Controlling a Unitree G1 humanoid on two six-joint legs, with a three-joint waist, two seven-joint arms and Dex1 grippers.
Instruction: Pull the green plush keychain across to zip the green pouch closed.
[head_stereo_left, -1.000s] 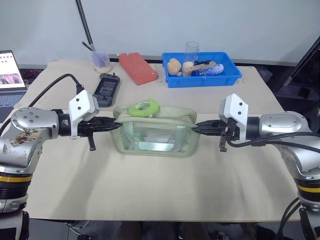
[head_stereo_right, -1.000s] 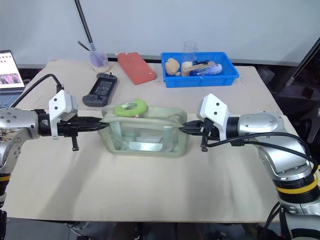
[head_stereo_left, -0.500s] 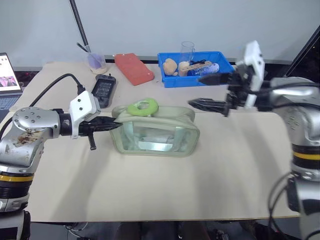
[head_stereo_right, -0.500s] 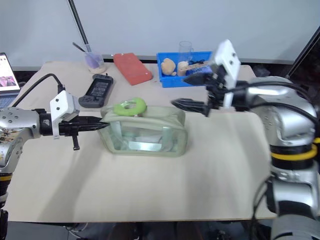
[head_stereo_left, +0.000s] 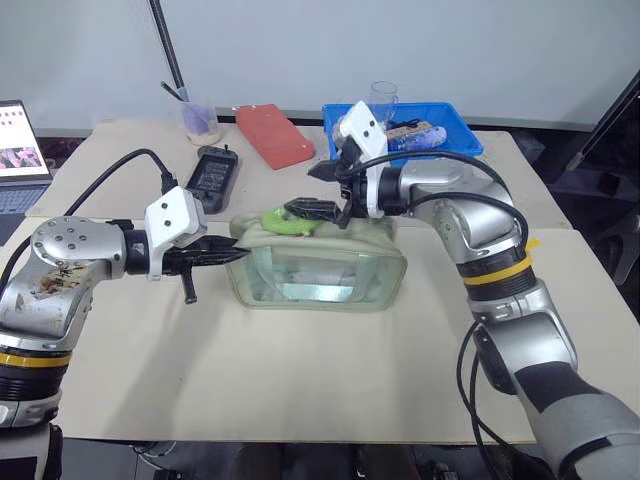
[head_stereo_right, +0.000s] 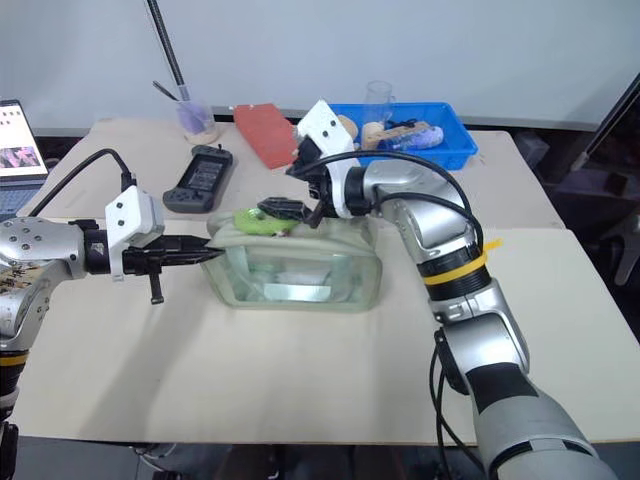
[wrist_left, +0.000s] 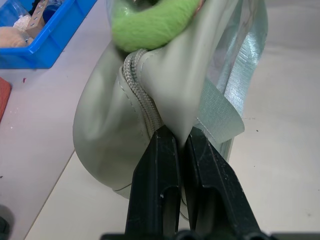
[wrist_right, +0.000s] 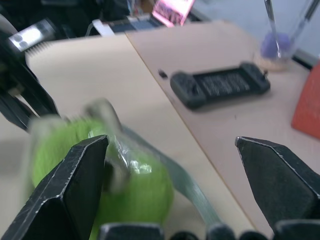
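Keychain (head_stereo_left: 283, 221) lies on the pouch's (head_stereo_left: 318, 265) top near its left end, mid-worktop (head_stereo_left: 300, 380). Left hand (wrist_left: 174, 137) pinches the pouch's left end; right hand (head_stereo_left: 312, 190), wide, hovers over the keychain.

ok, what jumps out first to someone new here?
The pale green pouch mid-table, pinched at its left end by the shut left gripper. On top lies the lime-green plush keychain, with the right gripper open just over it. Behind, a blue bin and a red flat case.
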